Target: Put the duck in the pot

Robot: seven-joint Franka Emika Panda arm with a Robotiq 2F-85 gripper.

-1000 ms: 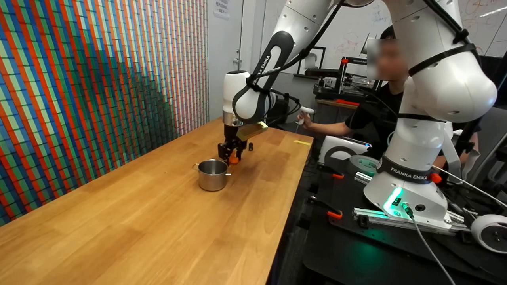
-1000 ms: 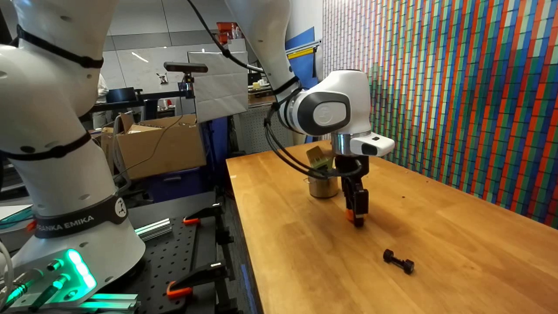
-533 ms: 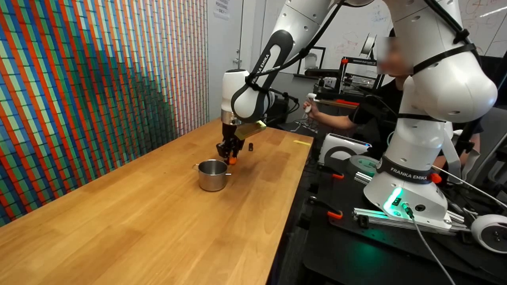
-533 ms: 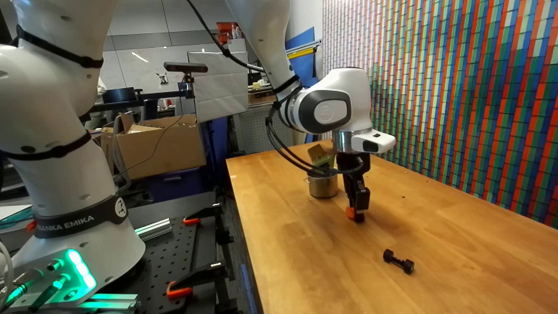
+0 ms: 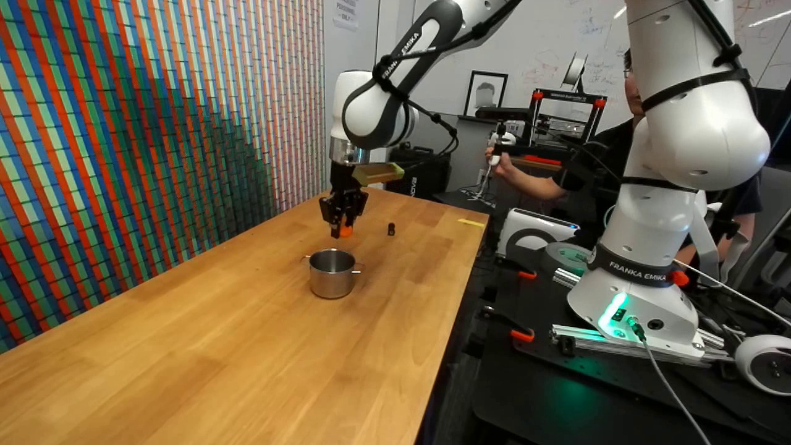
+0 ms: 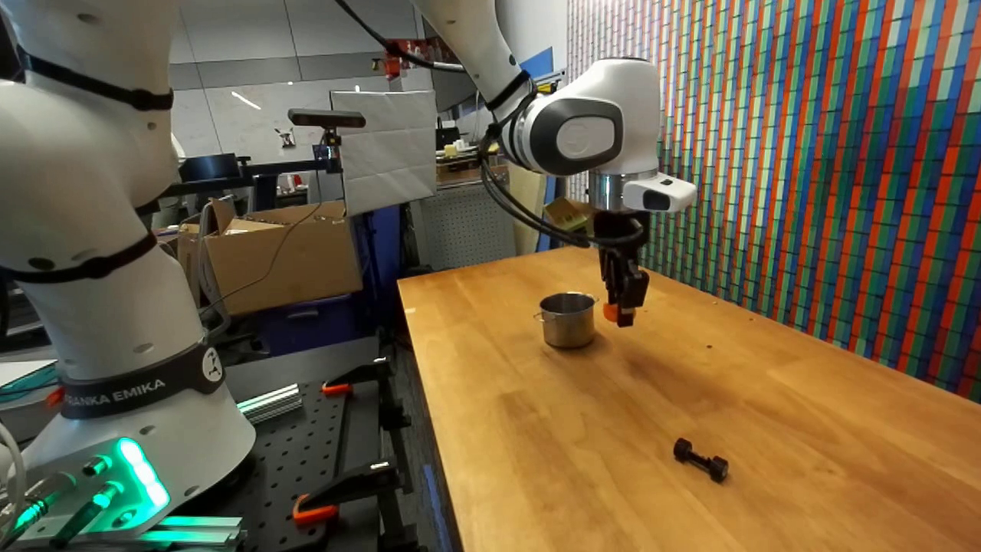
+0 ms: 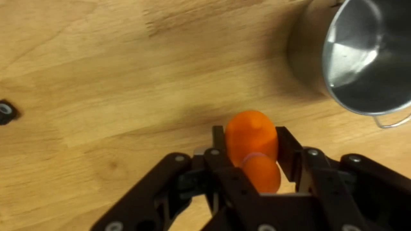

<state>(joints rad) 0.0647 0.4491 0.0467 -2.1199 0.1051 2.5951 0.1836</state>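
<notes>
Status: pick looks done, place not yet; I'd call it a bit past halfway. Fingers (image 7: 289, 152) are clenched on the duck (image 7: 253, 142), one on each side, and the wrist view shows no gap. Duck hangs clear above the table (image 5: 247, 346) in both exterior views.

Pot (image 6: 568, 330) stands upright between the table's long edge by the robot base (image 5: 649, 296) and the long edge by the striped wall (image 5: 154, 154). Duck is near it but outside the rim, offset toward the short edge on the dumbbell (image 6: 700, 460) side. What shows of the pot's inside is bare metal.

Left to do, my read: carry the duck across until it's over the pot's mouth, lower slightly, let go, back out. Can't tell from these angles whether its underside clears the rim, so I'd gain some height first; a low pass could bump the pot and shift it. Dumbbell lies well apart from the pot, so it shouldn't get in the way.
</notes>
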